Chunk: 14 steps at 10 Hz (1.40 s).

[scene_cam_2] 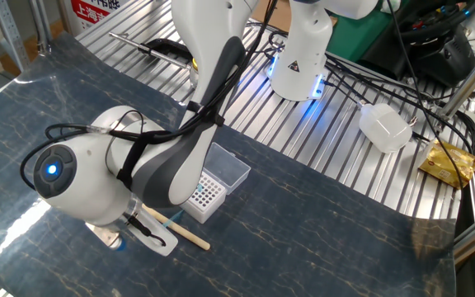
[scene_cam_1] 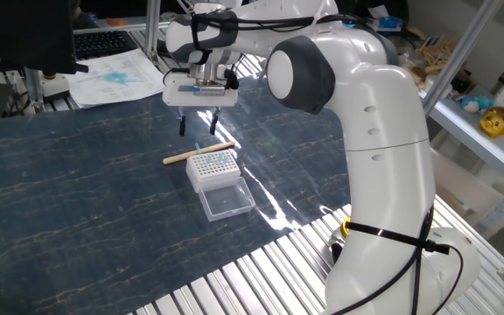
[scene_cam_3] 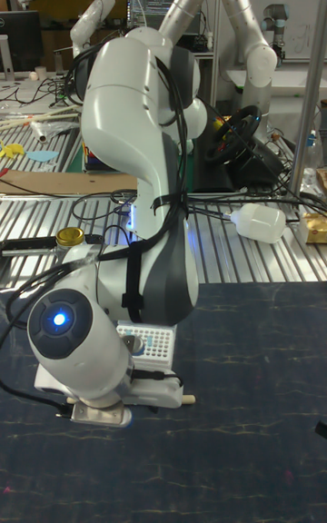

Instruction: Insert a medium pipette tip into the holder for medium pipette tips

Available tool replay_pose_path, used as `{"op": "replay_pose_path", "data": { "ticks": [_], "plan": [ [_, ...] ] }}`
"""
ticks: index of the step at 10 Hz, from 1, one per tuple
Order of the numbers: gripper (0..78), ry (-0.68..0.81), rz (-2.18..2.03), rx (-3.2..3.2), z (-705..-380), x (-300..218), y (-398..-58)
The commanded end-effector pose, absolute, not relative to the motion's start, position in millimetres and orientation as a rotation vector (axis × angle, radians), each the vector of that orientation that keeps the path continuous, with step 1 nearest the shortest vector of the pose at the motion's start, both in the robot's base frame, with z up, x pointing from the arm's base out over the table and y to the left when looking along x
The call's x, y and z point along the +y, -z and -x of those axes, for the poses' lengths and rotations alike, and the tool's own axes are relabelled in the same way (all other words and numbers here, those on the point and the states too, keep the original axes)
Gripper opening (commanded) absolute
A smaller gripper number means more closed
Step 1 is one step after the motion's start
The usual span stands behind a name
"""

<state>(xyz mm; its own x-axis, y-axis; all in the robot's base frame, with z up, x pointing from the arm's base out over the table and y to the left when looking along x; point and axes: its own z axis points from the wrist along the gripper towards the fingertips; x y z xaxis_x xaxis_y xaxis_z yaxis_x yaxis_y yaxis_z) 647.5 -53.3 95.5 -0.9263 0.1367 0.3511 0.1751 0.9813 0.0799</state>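
The holder (scene_cam_1: pixel 212 168) is a small white rack with teal tips in its hole grid, and its clear lid (scene_cam_1: pixel 227 202) lies open toward the table's near edge. My gripper (scene_cam_1: pixel 198 124) hangs just behind the rack, above a wooden stick (scene_cam_1: pixel 198 153), with its fingers spread open and nothing between them. A small teal medium pipette tip (scene_cam_1: pixel 197 146) lies by the stick directly under the fingers. In the other fixed view the rack (scene_cam_2: pixel 204 195) and a teal sliver of the tip (scene_cam_2: pixel 174 219) show beside the arm, which covers most of the gripper.
Papers (scene_cam_1: pixel 116 74) and a keyboard lie on the bench behind the dark mat (scene_cam_1: pixel 77 192). Bare metal slats (scene_cam_1: pixel 261 271) run along the mat's near edge. The arm's big white body (scene_cam_1: pixel 374 131) stands right of the rack. A white plastic container (scene_cam_2: pixel 384 127) sits on the slats.
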Motion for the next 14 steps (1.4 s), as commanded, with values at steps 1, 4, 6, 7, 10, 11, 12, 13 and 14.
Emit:
{"op": "replay_pose_path", "data": {
  "ticks": [1,4,6,7,10,11,12,13,14],
  "plan": [
    [77.5,0.177,0.232,-2.764,-647.1,-52.2,-91.2],
    [77.5,0.179,0.208,-2.724,-641.0,-48.2,-74.9],
    [77.5,0.173,0.192,-2.72,-640.4,-47.1,-73.5],
    [77.5,0.17,0.184,-2.716,-639.9,-46.1,-72.8],
    [77.5,0.136,0.163,-2.702,-636.0,-43.7,-72.7],
    [77.5,0.136,0.161,-2.701,-635.0,-43.8,-72.4],
    [77.5,0.138,0.147,-2.702,-634.6,-43.7,-72.3],
    [77.5,0.138,0.145,-2.702,-634.6,-43.7,-72.3],
    [77.5,0.127,0.118,-2.7,-634.6,-43.6,-72.2]
  ]
}}
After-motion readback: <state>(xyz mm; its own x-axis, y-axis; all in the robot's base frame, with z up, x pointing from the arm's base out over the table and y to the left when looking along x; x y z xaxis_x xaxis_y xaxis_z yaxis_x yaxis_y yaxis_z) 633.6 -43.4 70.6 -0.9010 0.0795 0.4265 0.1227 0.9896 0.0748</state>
